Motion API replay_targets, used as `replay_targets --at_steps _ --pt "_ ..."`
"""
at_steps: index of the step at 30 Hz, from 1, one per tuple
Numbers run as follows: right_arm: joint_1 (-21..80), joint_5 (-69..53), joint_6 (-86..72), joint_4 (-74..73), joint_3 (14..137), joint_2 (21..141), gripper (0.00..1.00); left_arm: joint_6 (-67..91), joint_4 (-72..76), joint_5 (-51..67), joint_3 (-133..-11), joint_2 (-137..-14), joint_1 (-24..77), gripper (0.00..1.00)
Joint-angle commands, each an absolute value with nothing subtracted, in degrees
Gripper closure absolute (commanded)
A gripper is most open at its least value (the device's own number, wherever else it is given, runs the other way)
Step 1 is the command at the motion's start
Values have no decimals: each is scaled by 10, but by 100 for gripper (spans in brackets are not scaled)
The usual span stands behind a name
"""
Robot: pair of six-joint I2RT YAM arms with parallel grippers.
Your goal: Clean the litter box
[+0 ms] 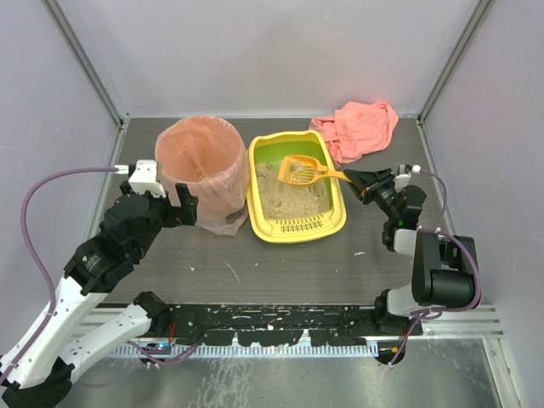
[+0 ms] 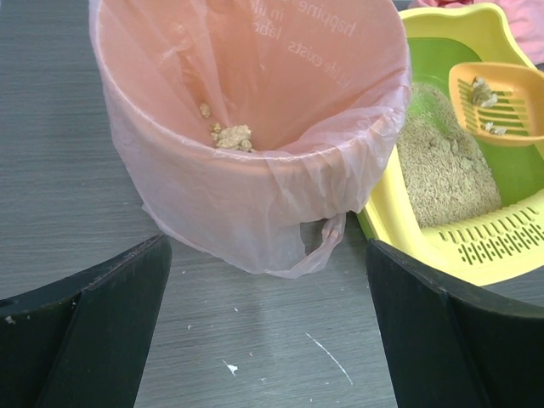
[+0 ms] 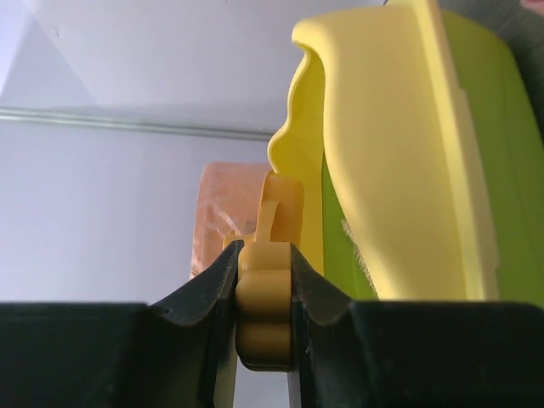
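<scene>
Over the left side of the dark table (image 1: pixel 280 272), the left gripper (image 1: pixel 183 204) is hovering with its jaws spread wide, holding nothing, just beside the bin (image 1: pixel 217 183). Across from it, the right gripper (image 1: pixel 361 183) is clamping the handle of an orange scoop (image 1: pixel 302 170). The scoop's slotted blade is hanging over the litter box (image 1: pixel 296 229) with a few clumps (image 2: pixel 482 92) sitting in it. The litter box is lying at the middle of the table, just right of the bin, its slotted rim facing the arms. Beige litter (image 1: pixel 285 195) is covering most of its green floor. The bin, lined with a pink bag, is holding a few sandy lumps (image 2: pixel 231 134). Farther back, a pink cloth (image 1: pixel 361 127) is lying crumpled by the back wall.
</scene>
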State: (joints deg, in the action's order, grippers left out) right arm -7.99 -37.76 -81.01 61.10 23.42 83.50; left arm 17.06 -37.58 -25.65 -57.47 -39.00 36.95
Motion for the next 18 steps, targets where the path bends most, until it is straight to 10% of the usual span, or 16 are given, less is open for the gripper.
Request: replay_targets --at_steps 1,18 --pt "-98 -373 -815 612 240 803 99 153 -359 -224 -614 -406 366 2" --pt "-87 -378 -784 506 269 743 99 140 -342 -230 -598 -393 366 2"
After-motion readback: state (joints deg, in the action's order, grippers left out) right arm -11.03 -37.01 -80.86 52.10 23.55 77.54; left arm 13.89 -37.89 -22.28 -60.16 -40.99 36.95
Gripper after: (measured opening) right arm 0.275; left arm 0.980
